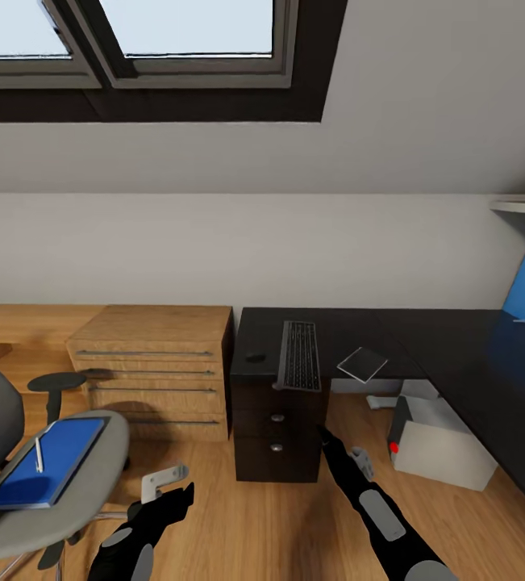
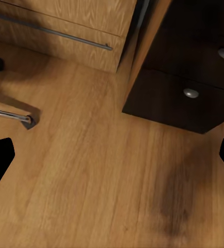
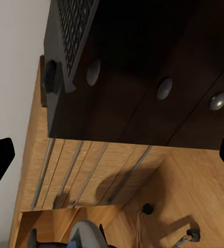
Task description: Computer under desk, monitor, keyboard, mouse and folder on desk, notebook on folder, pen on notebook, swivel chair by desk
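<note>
folder [image 1: 48, 461] with pen [image 1: 39, 453] on swivel chair [image 1: 93, 484] — needs moving to desk [image 1: 359, 335]; keyboard [image 1: 299, 355] overhangs edge. left gripper [image 1: 173, 499], right gripper [image 1: 327, 440] both empty, fingers spread.

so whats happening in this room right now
A two-armed robot faces the black desk with both arms low over the wooden floor, holding nothing. The left end effector and right end effector both look open. The keyboard already lies on the desk, overhanging its front edge, with a small dark mouse beside it. The blue folder still lies on the swivel chair seat, a pen on top. The computer sits under the desk.
</note>
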